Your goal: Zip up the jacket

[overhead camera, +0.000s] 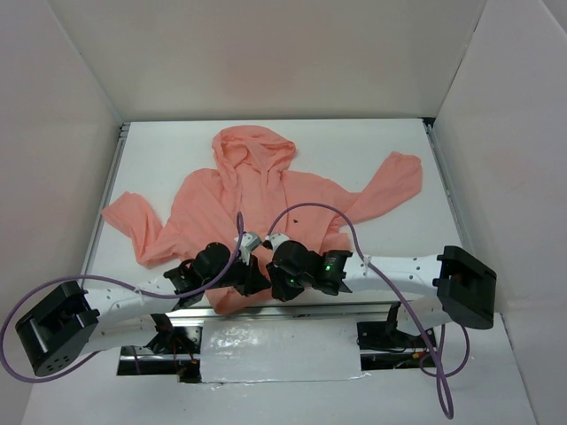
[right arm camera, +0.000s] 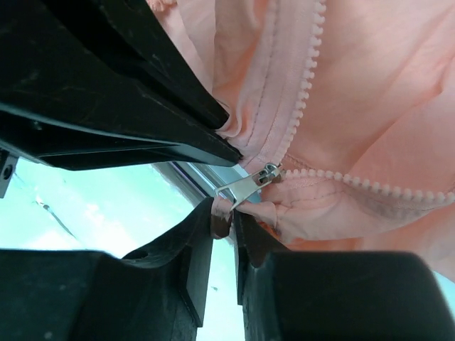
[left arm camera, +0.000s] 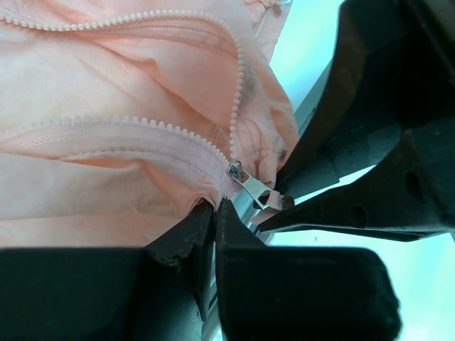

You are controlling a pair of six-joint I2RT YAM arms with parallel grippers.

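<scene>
The salmon-pink jacket [overhead camera: 266, 190] lies flat on the white table, hood at the far side and hem at the near edge. Both grippers meet at the middle of the hem. My left gripper [overhead camera: 246, 276] is shut on the hem fabric [left arm camera: 192, 192] just left of the silver zipper slider [left arm camera: 238, 172]. My right gripper [overhead camera: 276, 282] is slightly open at a small fold of hem [right arm camera: 231, 209] right under the slider's pull tab [right arm camera: 245, 186]. Above the slider the two rows of zipper teeth [left arm camera: 178, 130] run apart, open. The jaw tips hide the very bottom of the zipper.
The table's [overhead camera: 372, 146] metal edge rail [right arm camera: 202, 177] runs just below the hem, under both grippers. White walls close in the left, right and far sides. Purple cables [overhead camera: 319, 209] loop from both arms over the jacket's lower part.
</scene>
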